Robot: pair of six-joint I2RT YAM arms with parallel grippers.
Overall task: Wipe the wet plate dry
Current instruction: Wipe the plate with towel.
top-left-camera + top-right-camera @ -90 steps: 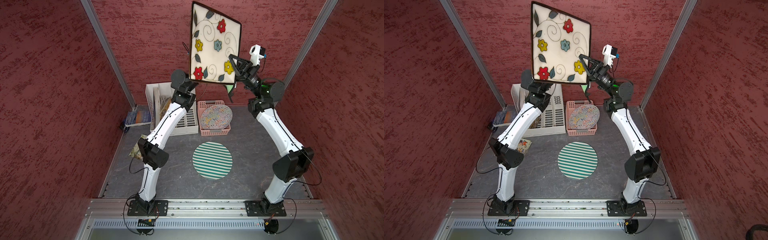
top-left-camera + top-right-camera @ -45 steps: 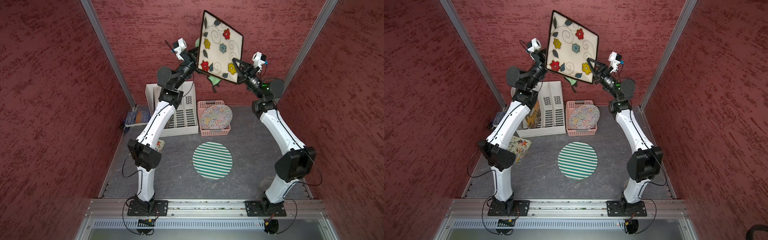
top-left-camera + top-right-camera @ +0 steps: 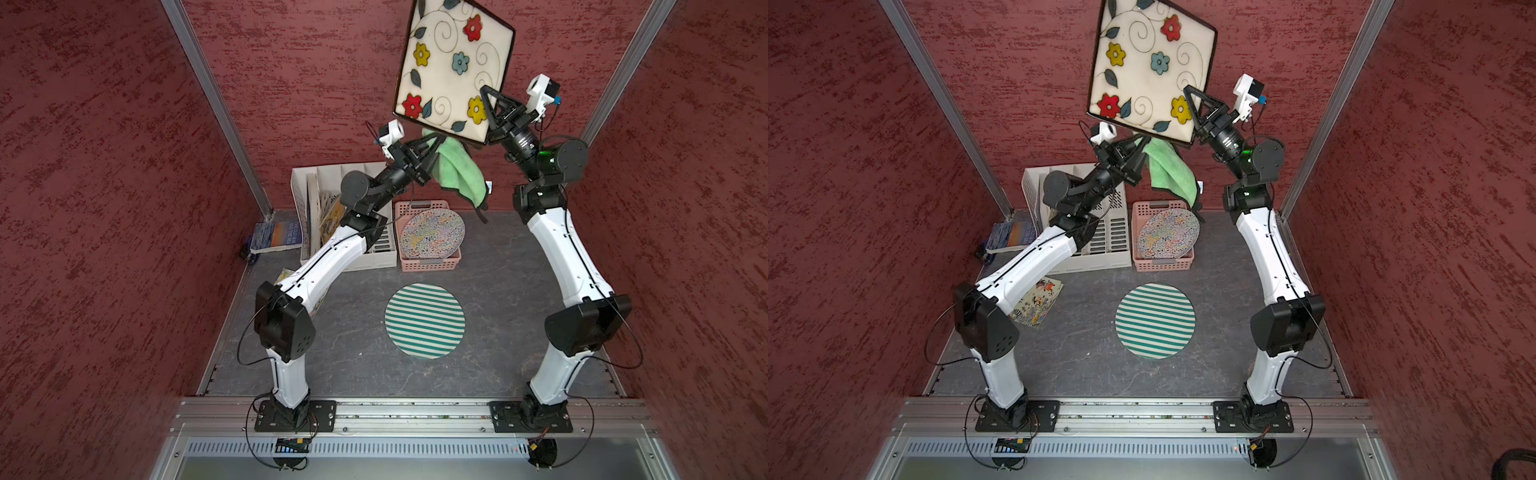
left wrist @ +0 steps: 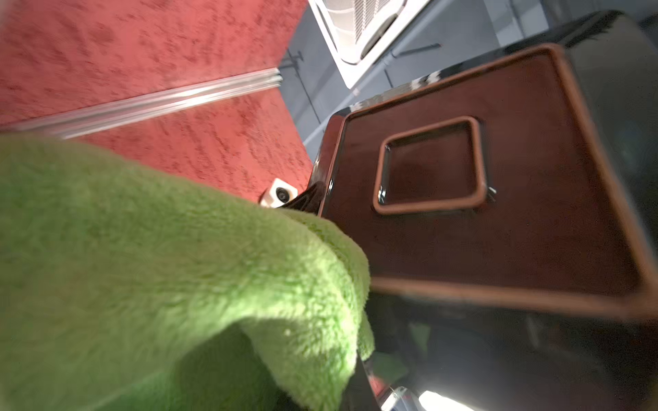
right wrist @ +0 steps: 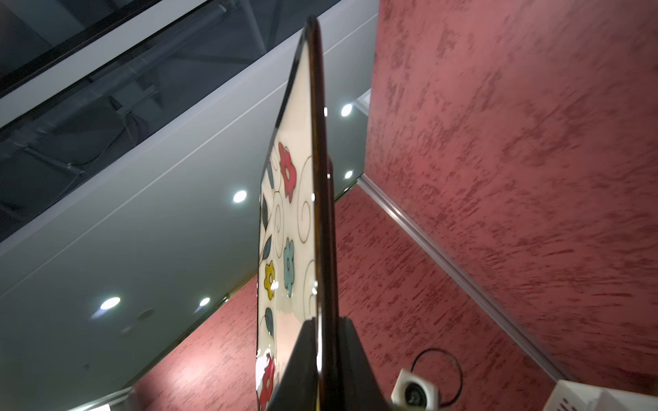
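Up at 12 o'clock: plate (image 3: 453, 70) held in the air, standing on edge with its face toward both top views, well above the table (image 3: 498, 270).
Right arm: base at 5 o'clock, elbow bulging toward 4, forearm rising to 1, wrist aimed toward 11.
Right gripper (image 3: 485, 94): clamped on the plate's rim near its lower corner; in the wrist view the fingers (image 5: 299, 363) straddle the edge.
Left arm: base at 7 o'clock, elbow at 8, forearm slanting up toward 12, wrist aimed toward 2.
Left gripper (image 3: 434, 143): clenched on the cloth (image 3: 459, 174), just under the plate's bottom edge; the cloth's top reaches behind that edge and the rest hangs toward 6.
Change: half a second back the left wrist stood higher, beside the plate's 9 o'clock edge; now it sits lower, beneath the plate, and the plate is nearer the cameras.
Plate make: square, glossy, cream face with red, yellow and blue flowers, dark leaves and swirls, black rim; brown back (image 4: 498, 249) with a raised square foot.
Cloth make: green, fluffy pile, limp and folded.
Table make: dark grey, veined like stone.
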